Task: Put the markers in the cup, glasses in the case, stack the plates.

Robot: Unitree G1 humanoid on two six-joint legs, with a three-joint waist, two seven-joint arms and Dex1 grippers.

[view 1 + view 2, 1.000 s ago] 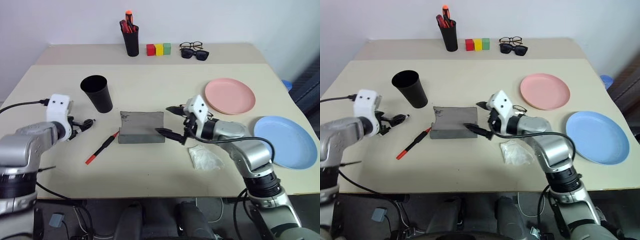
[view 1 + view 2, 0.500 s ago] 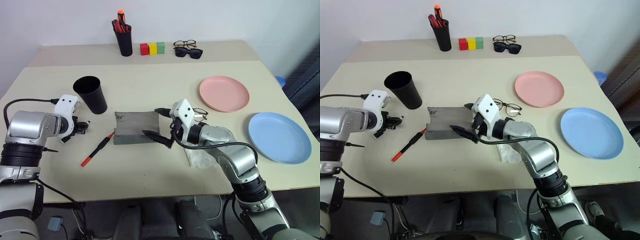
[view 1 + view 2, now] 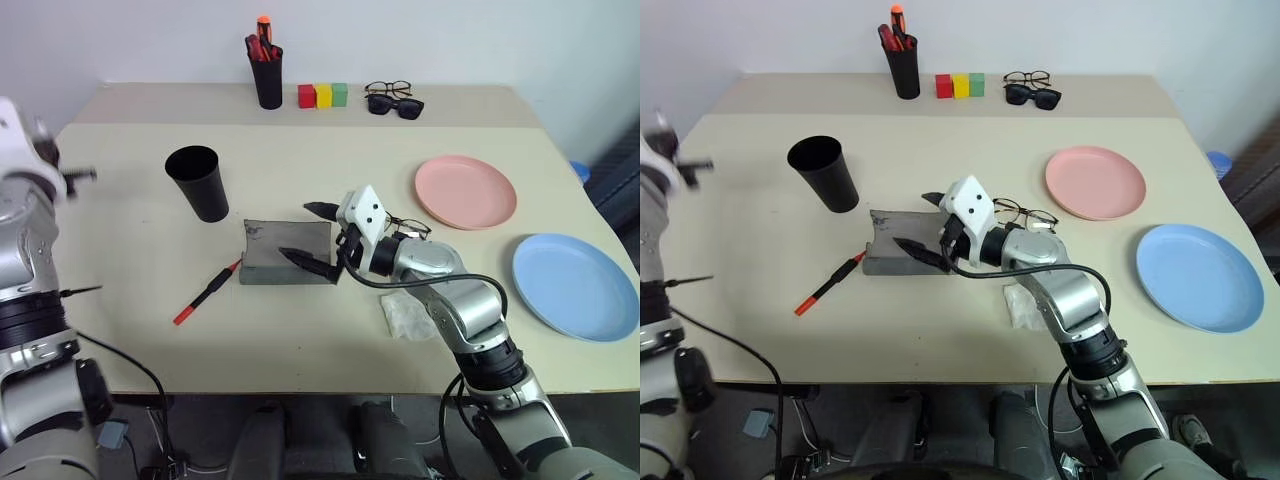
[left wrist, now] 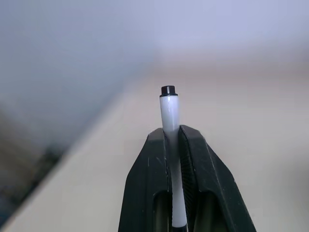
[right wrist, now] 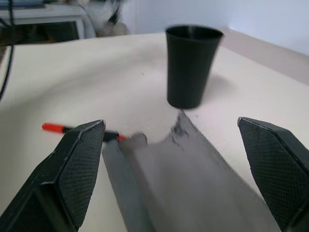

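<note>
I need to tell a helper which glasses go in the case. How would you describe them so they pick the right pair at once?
On the beige table, find the salmon pink plate on the robot's right. Just beside it, toward the grey case, lie the glasses: thin black wire frames with clear lenses. The pairs at the table's far edge, clear-lensed spectacles and dark sunglasses, are not them.

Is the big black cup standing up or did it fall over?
Standing up. The black cup sits on the table on its narrow bottom, its wide round mouth facing up, beside the grey case.
</note>
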